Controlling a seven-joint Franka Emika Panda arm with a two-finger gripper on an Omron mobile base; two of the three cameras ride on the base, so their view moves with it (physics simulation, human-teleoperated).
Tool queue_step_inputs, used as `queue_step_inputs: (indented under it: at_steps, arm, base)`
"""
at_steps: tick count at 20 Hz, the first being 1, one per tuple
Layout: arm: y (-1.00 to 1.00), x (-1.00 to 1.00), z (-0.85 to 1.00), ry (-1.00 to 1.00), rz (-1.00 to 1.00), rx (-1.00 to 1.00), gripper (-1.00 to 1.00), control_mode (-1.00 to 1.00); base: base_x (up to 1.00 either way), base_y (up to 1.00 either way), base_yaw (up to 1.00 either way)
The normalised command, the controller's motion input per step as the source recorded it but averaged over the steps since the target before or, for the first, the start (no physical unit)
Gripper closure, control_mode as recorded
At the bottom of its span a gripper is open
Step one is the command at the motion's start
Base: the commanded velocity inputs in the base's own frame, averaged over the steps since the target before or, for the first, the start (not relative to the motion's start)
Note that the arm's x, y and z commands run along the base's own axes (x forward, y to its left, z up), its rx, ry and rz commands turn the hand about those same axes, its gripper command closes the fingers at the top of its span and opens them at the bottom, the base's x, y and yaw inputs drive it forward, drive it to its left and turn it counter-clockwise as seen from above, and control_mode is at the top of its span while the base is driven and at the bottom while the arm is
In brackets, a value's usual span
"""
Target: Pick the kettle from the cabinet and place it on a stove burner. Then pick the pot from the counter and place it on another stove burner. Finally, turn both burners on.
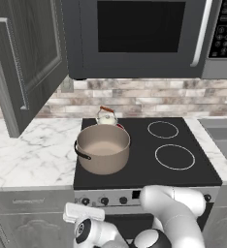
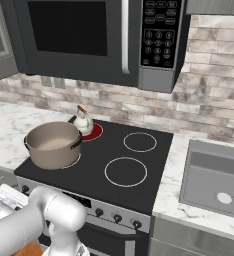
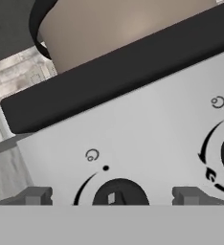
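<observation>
Hovering with claw (image 3: pixel 112 195) spread wide either side of a dark stove knob (image 3: pixel 119 194), gripping nothing, pot (image 1: pixel 103 147) sitting on front-left burner, kettle (image 1: pixel 106 116) standing just behind on glowing rear-left burner (image 2: pixel 92 132).

**Kettle and pot on the left burners**

We see the taupe pot (image 1: pixel 103 147) upright on the front-left stove burner, its black loop handles at 9 and 3 o'clock in the left base view. At its 12 o'clock, just behind, the small cream kettle (image 1: pixel 106 116) stands on the rear-left burner (image 2: pixel 91 132), which glows red. The two right burners (image 1: pixel 174 156) are bare white circles on the black cooktop.
</observation>
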Motion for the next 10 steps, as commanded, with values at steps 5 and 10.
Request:
queue_step_inputs:
  at_steps: [5, 10]
  arm:
    - [0.0, 0.08, 0.0, 0.0, 0.0, 0.0, -1.0, -1.0]
    - [0.0, 0.13, 0.0, 0.01, 0.0, 0.0, 1.0, -1.0]
  base:
    - [0.0, 0.0, 0.0]
    - [0.0, 0.0, 0.0]
